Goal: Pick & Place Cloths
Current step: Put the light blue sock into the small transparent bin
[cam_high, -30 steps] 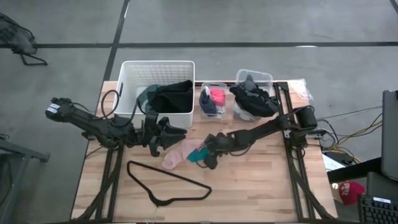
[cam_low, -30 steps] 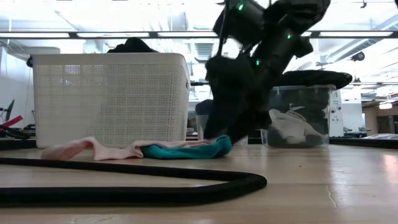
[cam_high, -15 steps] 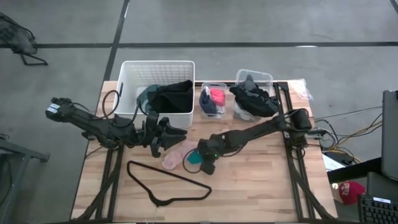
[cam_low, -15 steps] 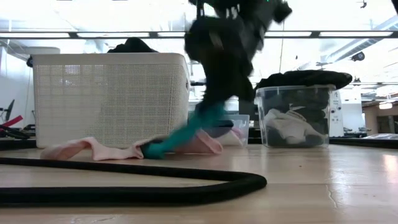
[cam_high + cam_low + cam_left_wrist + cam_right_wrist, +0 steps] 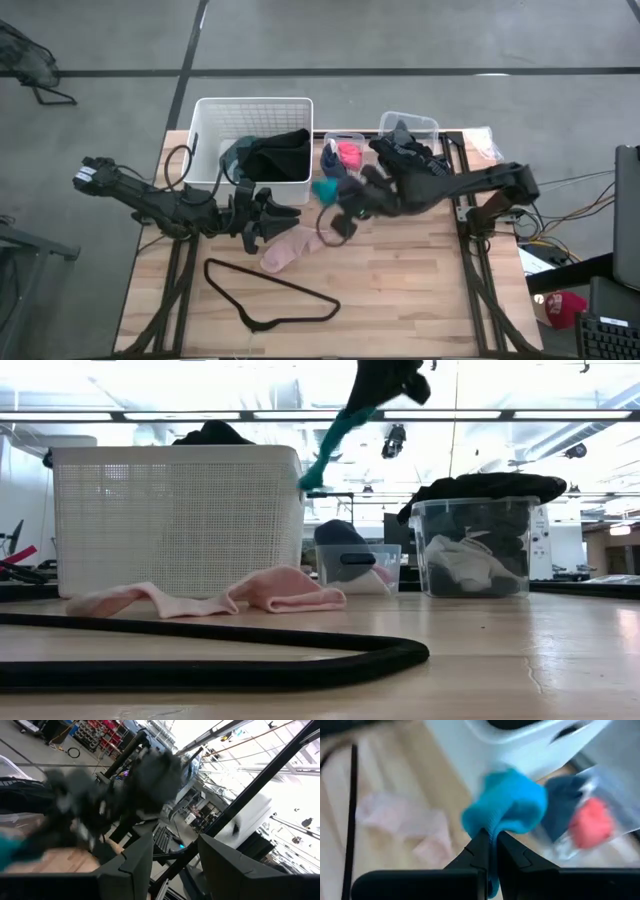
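The small teal cloth [image 5: 325, 189] is off the table now — a second ago it lay beside the pink cloth [image 5: 287, 247] at frame centre. The right gripper [image 5: 490, 842], fingers pressed together on it, carries it toward the small clear bin [image 5: 343, 160], so one pick looks done. Left gripper [image 5: 262, 213] waits half-spread, mid-left. Three containers — one white basket [image 5: 252, 105], two clear bins; one wire hanger [image 5: 270, 295].

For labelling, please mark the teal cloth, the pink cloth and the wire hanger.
teal cloth [image 5: 507, 802]: right wrist view, bunched middle above the pincer tips.
pink cloth [image 5: 288, 247]: high view, its middle.
wire hanger [image 5: 270, 283]: high view, long upper wire.
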Action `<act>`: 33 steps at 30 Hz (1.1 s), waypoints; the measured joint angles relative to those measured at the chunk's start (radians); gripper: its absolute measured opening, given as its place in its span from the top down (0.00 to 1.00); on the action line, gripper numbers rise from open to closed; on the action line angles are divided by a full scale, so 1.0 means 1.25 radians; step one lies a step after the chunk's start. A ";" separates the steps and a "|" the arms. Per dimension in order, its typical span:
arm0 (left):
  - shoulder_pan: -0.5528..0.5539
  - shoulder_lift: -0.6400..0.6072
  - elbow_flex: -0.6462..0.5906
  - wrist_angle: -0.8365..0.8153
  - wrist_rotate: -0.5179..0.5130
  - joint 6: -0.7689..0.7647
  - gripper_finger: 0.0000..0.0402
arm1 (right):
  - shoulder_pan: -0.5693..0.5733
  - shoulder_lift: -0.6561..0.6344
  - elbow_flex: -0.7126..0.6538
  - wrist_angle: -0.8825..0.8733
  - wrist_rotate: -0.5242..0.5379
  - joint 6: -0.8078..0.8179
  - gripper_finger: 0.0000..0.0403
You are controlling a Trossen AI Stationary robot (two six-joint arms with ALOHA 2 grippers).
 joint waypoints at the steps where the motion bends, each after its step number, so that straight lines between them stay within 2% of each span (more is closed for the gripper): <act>1: 0.000 0.000 0.000 0.000 0.000 0.000 0.60 | -0.013 -0.013 0.005 0.002 0.015 -0.001 0.97; 11: 0.001 0.000 0.000 -0.001 0.000 -0.013 0.60 | -0.207 -0.048 0.005 0.004 0.002 -0.021 0.96; 20: 0.001 0.000 0.000 -0.009 0.000 -0.035 0.60 | -0.328 0.010 0.004 0.004 -0.053 -0.019 0.93; 24: 0.001 0.000 0.000 -0.011 0.000 -0.049 0.60 | -0.343 0.043 0.002 0.007 -0.134 0.002 0.84; 33: 0.002 0.000 0.000 -0.013 -0.001 -0.048 0.60 | -0.326 0.060 -0.002 0.000 -0.143 0.047 0.51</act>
